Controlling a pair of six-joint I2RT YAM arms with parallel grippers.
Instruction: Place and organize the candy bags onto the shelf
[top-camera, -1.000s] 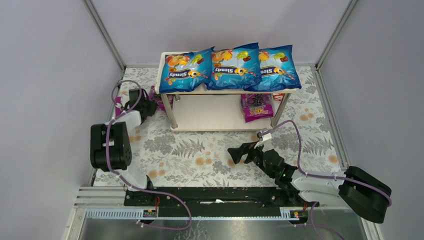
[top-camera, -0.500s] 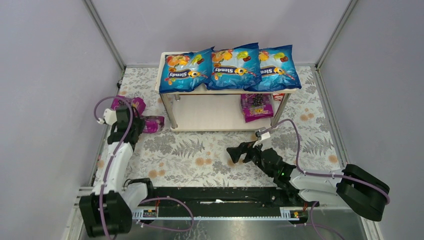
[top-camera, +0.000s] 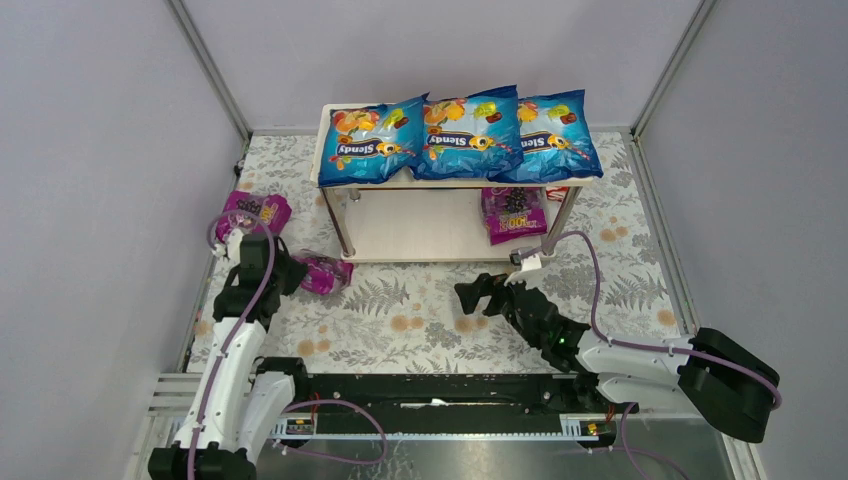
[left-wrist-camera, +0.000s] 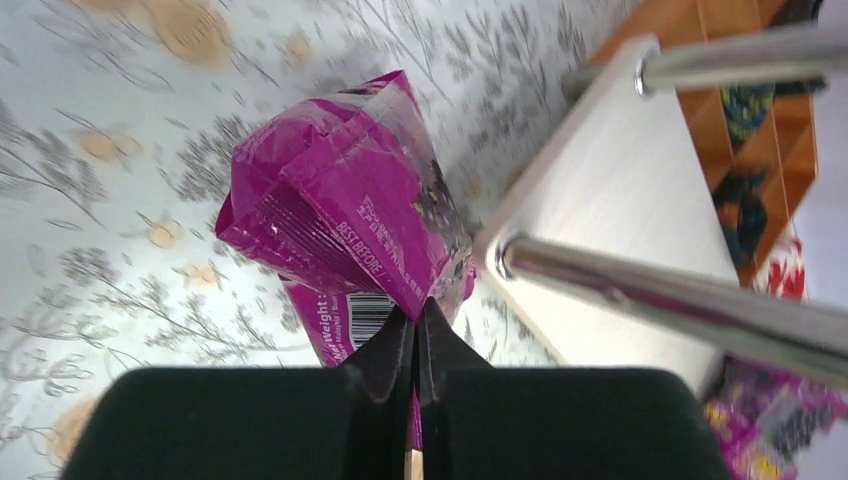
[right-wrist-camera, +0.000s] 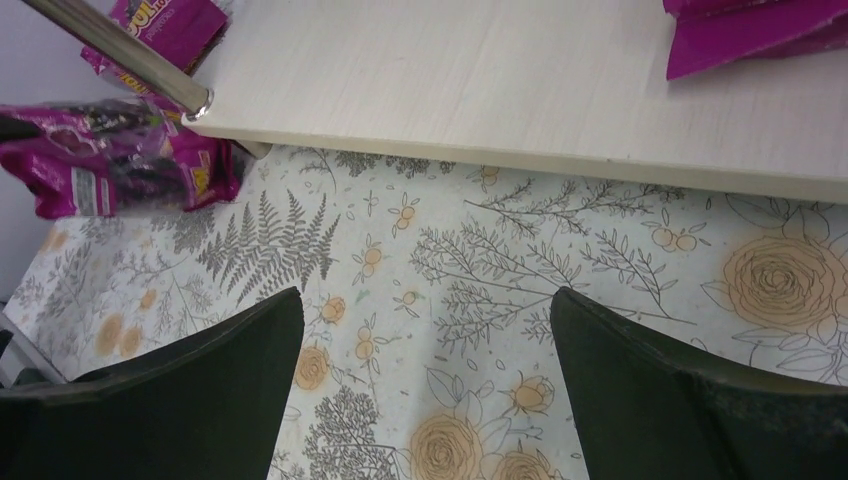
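The shelf (top-camera: 420, 228) stands upper centre on the floral counter (top-camera: 400, 300). Three blue bags (top-camera: 468, 135) cover its top; one magenta bag (top-camera: 512, 213) lies below.

The top camera looks down from high behind the robot onto the whole shelf (top-camera: 420, 228). Each wrist camera looks close and forward past its own jaws. Both catch the shelf's lower board and a magenta bag (left-wrist-camera: 350, 210), which lies left of the right gripper (right-wrist-camera: 425, 300).
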